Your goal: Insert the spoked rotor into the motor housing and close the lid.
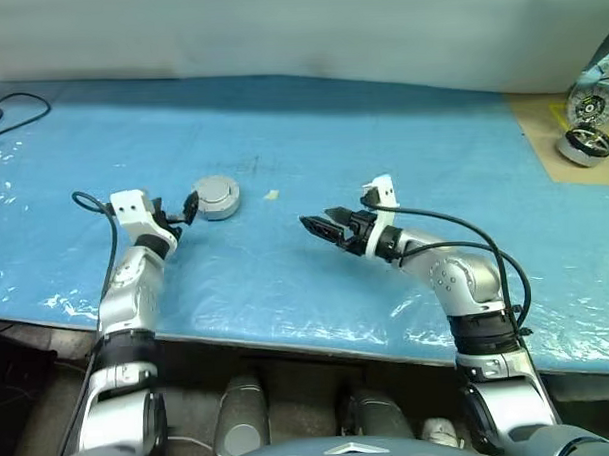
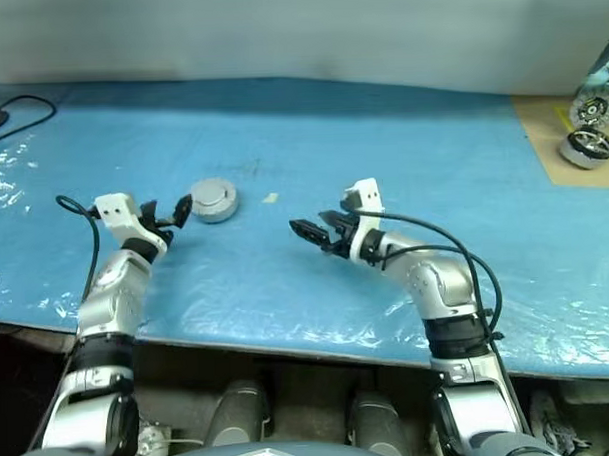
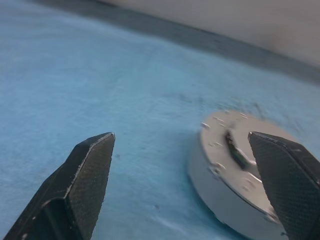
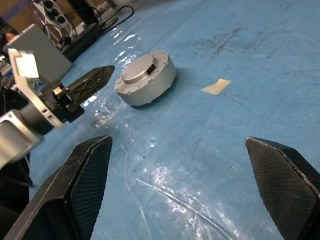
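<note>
The motor housing (image 1: 216,208) lies on the blue table cover as a closed round puck, its side wall (image 4: 152,87) pale grey. The lid (image 1: 218,190) rests flat on top, plain light grey face up, with a small dark part at the edge of its raised middle. The spoked rotor is hidden. My left gripper (image 1: 177,208) is open just left of the puck, with one fingertip (image 4: 95,77) close to its side and nothing between the fingers. My right gripper (image 1: 318,223) is open over the middle of the table, pointing left toward the puck and apart from it.
A small scrap of tape (image 1: 271,195) lies right of the puck. At the far right a brown board (image 1: 551,129) carries another motor with a pale grey base and a dark ring on top. A black cable (image 1: 15,103) lies at the far left. The table's front edge (image 1: 289,344) runs below both arms.
</note>
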Tool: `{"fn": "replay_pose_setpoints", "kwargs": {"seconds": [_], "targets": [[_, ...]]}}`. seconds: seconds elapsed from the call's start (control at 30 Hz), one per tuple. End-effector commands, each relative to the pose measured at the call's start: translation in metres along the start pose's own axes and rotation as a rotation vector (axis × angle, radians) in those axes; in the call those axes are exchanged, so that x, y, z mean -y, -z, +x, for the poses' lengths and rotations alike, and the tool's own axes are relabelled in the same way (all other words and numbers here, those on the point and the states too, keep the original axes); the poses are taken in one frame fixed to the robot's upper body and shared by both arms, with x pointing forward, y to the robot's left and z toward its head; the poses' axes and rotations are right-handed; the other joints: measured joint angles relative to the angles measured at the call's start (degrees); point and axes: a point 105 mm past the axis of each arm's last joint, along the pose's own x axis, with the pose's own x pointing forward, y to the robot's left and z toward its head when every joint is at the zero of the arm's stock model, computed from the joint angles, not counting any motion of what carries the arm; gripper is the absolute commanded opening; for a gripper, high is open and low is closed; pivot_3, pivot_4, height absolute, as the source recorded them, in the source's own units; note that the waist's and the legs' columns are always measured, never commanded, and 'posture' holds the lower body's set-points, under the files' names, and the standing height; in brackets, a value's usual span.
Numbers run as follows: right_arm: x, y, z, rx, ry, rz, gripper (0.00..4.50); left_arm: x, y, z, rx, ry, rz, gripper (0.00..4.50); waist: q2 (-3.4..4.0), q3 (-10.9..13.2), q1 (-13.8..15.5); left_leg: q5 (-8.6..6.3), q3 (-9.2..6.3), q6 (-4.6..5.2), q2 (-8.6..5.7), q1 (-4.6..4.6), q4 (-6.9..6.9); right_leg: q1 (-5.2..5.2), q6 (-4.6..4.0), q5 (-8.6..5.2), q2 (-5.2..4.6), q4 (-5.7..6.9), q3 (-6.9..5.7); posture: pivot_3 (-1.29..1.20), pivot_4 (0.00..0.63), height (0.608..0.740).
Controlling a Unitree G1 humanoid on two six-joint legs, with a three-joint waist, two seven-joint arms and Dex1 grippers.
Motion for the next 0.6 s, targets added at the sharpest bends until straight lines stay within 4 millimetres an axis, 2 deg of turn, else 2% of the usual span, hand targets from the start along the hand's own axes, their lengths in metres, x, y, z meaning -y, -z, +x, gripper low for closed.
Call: {"fn": "replay_pose_setpoints", "kwargs": {"seconds": [0.03,0.1,0.13,0.23,0.3,0.4,0.47,0.6], "targets": [[0.007,-0.010,-0.011,0.040,0.123,-0.239,4.49,0.047,-0.024,-0.010,0.094,0.143,0.085,4.47,0.00,0.0,-0.1,0.00,0.00,0.00,0.01,0.03,0.01,0.01,0.00,0.00,0.00,0.02,0.01,0.00,0.150,0.740],[0.023,-0.012,-0.021,0.062,0.274,-0.317,4.49,0.068,-0.018,-0.024,0.087,0.188,0.095,4.47,0.00,0.0,-0.3,0.00,0.05,0.00,0.03,0.08,0.03,0.03,0.00,-0.01,-0.03,-0.04,0.10,0.00,0.150,0.740],[0.036,-0.014,-0.028,0.089,0.389,-0.322,4.49,0.072,-0.013,-0.031,0.074,0.186,0.089,4.47,0.00,0.0,-0.5,0.00,0.10,0.00,0.01,0.17,0.00,0.11,0.00,-0.01,-0.04,-0.12,0.14,0.00,0.150,0.740],[0.058,-0.007,-0.052,0.101,0.619,-0.359,4.49,0.077,-0.002,-0.049,0.035,0.195,0.129,4.47,0.00,0.0,-1.0,0.00,0.15,0.01,0.08,0.17,-0.06,-0.03,-0.02,-0.01,0.09,-0.11,0.25,0.00,0.150,0.740],[0.066,0.008,-0.071,0.060,0.749,-0.436,4.49,0.074,0.003,-0.059,0.008,0.176,0.115,4.47,0.00,0.0,-1.2,0.00,0.15,0.01,0.13,0.19,-0.12,-0.04,-0.02,-0.02,0.16,-0.10,0.25,0.00,0.150,0.740],[0.067,0.020,-0.090,0.046,0.870,-0.454,4.49,0.069,0.003,-0.064,-0.003,0.143,0.115,4.47,0.02,0.0,-1.3,0.00,0.13,0.00,0.06,0.20,-0.26,-0.03,-0.01,-0.02,0.16,-0.20,0.25,0.00,0.150,0.740],[0.068,0.018,-0.097,0.056,0.926,-0.484,4.49,0.067,0.002,-0.065,-0.003,0.121,0.111,4.47,0.03,0.0,-1.8,0.00,0.13,0.01,0.03,0.21,-0.25,-0.04,0.00,-0.02,0.15,-0.21,0.29,0.00,0.150,0.740],[0.082,0.011,-0.106,0.077,1.038,-0.455,4.49,0.062,0.001,-0.060,0.007,0.061,0.117,4.47,0.03,0.0,-2.2,-0.02,0.15,0.03,-0.05,0.57,-0.25,0.14,0.15,-0.06,0.14,-0.26,0.50,0.00,0.150,0.740]]}}
